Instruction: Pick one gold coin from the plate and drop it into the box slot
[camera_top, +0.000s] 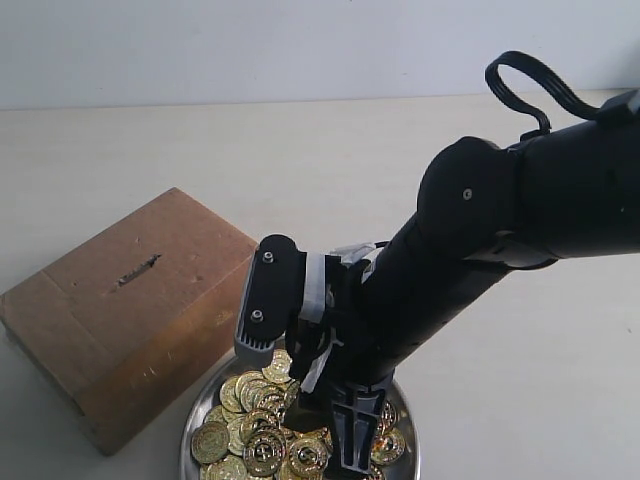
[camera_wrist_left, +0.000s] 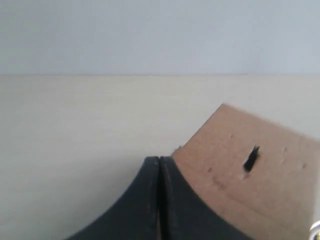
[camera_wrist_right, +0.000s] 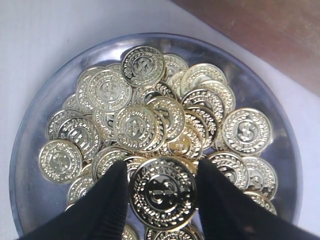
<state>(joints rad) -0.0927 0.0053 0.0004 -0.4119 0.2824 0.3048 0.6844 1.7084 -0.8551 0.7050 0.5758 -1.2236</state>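
Note:
My right gripper (camera_wrist_right: 161, 166) is shut on one gold coin (camera_wrist_right: 162, 192), held by its edges between the two black fingers just above the heap of gold coins (camera_wrist_right: 140, 120). The heap lies in the shiny silver plate (camera_wrist_right: 31, 192). In the exterior view that gripper (camera_top: 345, 440) reaches down into the plate (camera_top: 197, 410) at the bottom middle. The brown cardboard box (camera_top: 120, 320) lies left of the plate, its dark slot (camera_top: 138, 270) on top. My left gripper (camera_wrist_left: 159, 160) is shut on nothing, beside a corner of the box (camera_wrist_left: 260, 195), with the slot (camera_wrist_left: 251, 158) in sight.
The pale tabletop (camera_top: 330, 160) stretches behind the box and plate to a white wall. The right arm's black body (camera_top: 480, 260) slants over the right side of the table. An edge of the box (camera_wrist_right: 260, 30) runs close past the plate.

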